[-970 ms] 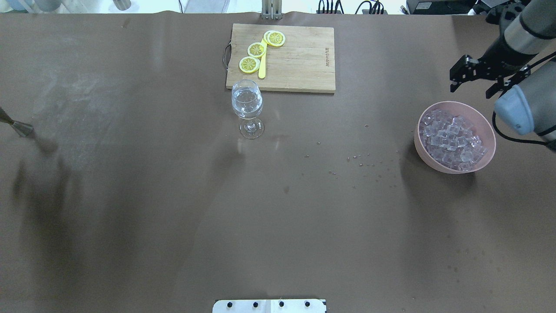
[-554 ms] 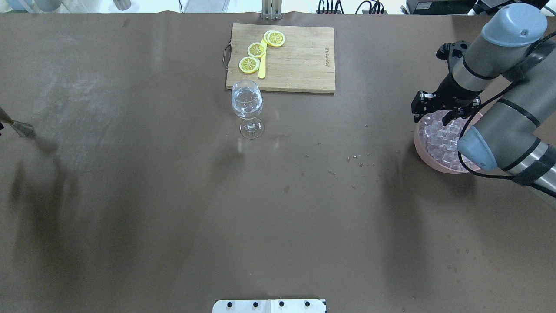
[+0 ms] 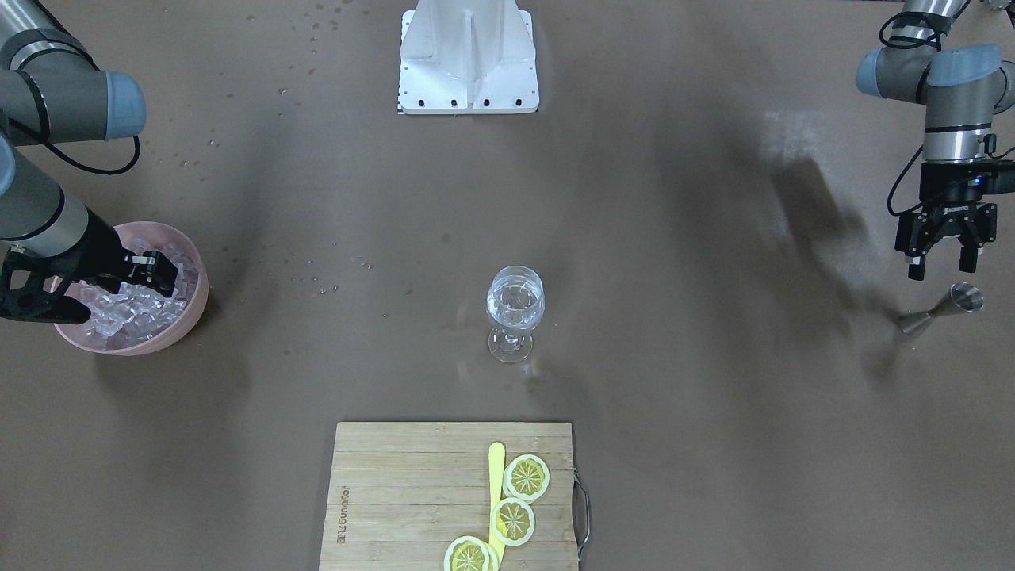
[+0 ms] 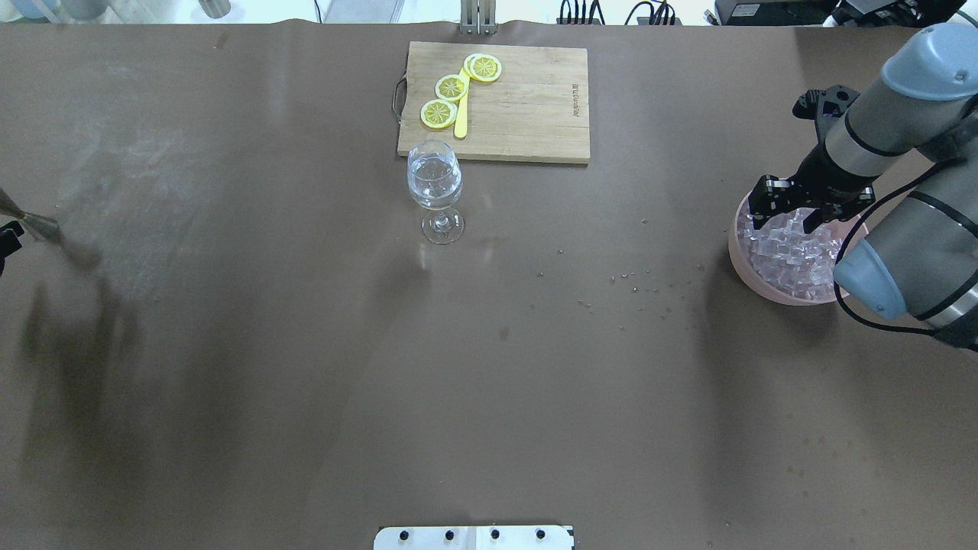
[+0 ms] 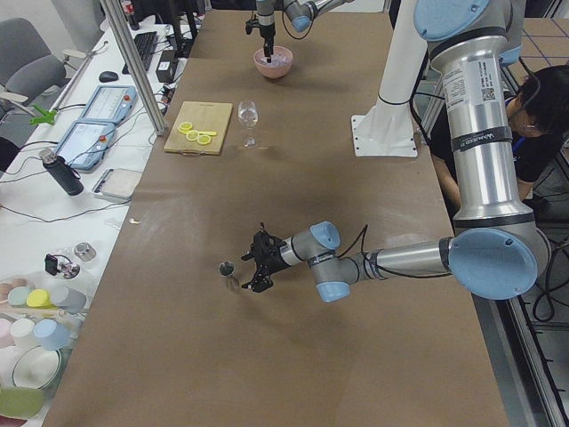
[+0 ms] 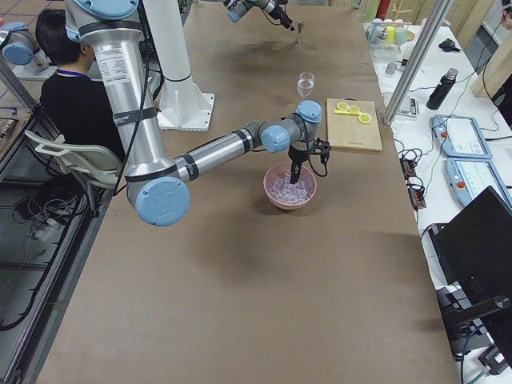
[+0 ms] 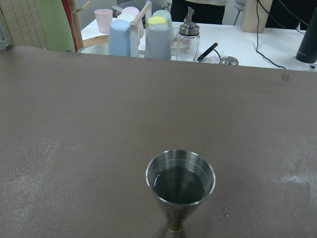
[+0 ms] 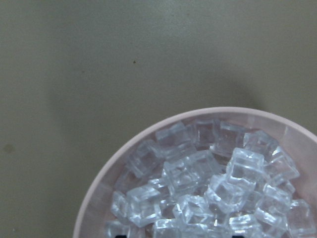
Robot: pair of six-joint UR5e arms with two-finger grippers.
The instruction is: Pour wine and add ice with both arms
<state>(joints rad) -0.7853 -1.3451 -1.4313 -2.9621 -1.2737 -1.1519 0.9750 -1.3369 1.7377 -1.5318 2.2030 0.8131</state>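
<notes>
A pink bowl (image 4: 752,281) holds many clear ice cubes (image 4: 787,248) at the table's right. My right gripper (image 4: 785,212) hangs open just above the ice at the bowl's far rim, holding nothing. The right wrist view looks straight down on the ice (image 8: 208,183). The wine glass (image 4: 435,183) stands upright mid-table with clear liquid in it. My left gripper (image 3: 942,263) is open and empty, just beside a steel jigger (image 3: 944,305) standing at the table's left end. The left wrist view shows the jigger (image 7: 181,186) with liquid in it.
A wooden cutting board (image 4: 527,114) with three lemon slices (image 4: 451,88) and a yellow knife lies behind the glass. The white base block (image 3: 468,59) sits at the robot's edge. Small droplets dot the cloth between glass and bowl.
My right gripper has come from behind the bowl down to just over the ice. The left gripper's edge now shows at the overhead view's left border. The glass and jigger have not moved.
</notes>
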